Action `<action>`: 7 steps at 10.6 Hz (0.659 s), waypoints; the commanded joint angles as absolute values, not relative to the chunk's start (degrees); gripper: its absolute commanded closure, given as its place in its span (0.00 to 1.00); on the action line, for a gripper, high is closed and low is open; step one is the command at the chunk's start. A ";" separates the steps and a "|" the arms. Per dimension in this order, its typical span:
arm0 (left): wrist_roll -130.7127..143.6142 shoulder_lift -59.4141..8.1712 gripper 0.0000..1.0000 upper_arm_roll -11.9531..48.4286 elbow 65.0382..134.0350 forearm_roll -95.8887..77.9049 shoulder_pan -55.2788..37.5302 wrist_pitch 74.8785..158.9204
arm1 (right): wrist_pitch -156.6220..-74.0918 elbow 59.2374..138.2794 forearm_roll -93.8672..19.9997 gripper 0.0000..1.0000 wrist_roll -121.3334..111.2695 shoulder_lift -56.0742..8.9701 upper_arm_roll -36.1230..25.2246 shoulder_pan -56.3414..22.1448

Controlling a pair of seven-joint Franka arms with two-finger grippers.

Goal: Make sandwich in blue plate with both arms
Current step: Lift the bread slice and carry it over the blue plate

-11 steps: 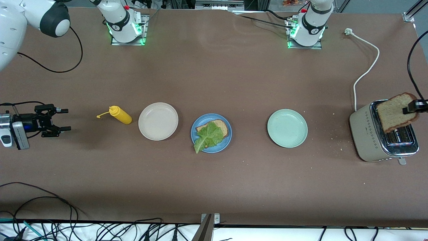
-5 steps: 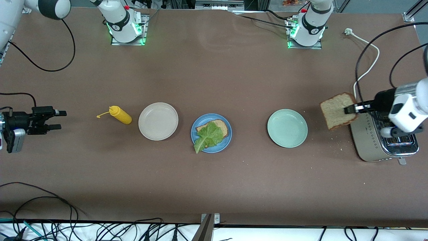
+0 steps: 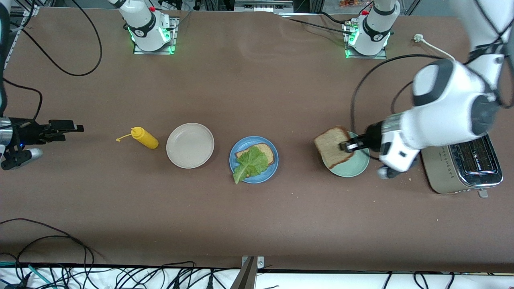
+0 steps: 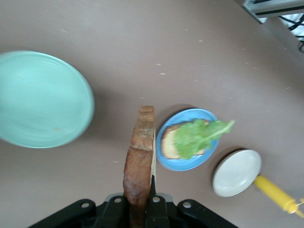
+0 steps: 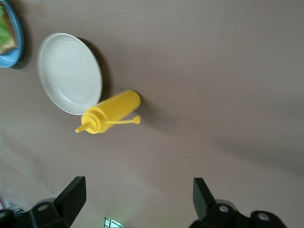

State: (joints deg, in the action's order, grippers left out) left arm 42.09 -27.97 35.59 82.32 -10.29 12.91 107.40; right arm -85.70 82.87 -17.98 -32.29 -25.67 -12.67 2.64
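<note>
My left gripper (image 3: 347,145) is shut on a brown bread slice (image 3: 330,147), which hangs on edge over the pale green plate (image 3: 357,168). In the left wrist view the slice (image 4: 141,152) stands between the fingers of that gripper (image 4: 140,209). The blue plate (image 3: 237,168) in the middle of the table holds another bread slice (image 3: 268,151) with a green lettuce leaf (image 3: 251,162) on it. My right gripper (image 3: 74,128) waits open and empty at the right arm's end of the table, its fingers (image 5: 76,192) wide apart.
A beige plate (image 3: 190,145) and a yellow squeeze bottle (image 3: 144,137) lie between the blue plate and the right gripper. A toaster (image 3: 441,172) stands at the left arm's end, its white cord (image 3: 441,84) running toward the bases. Cables hang along the front edge.
The left arm has carried the bread slice from above the toaster to over the pale green plate. The right gripper has pulled back a little toward its table end.
</note>
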 commanded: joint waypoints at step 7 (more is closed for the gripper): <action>51.51 -38.66 1.00 35.25 89.82 -14.86 -4.91 150.71 | -97.65 103.01 2.47 0.00 1.41 -1.50 -3.16 -0.88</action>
State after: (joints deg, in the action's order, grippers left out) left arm 51.56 -35.39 35.66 90.17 -13.46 -1.53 144.49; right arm -96.07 99.61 1.98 0.08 -6.39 -3.52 -0.92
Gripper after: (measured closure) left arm 0.907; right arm 0.000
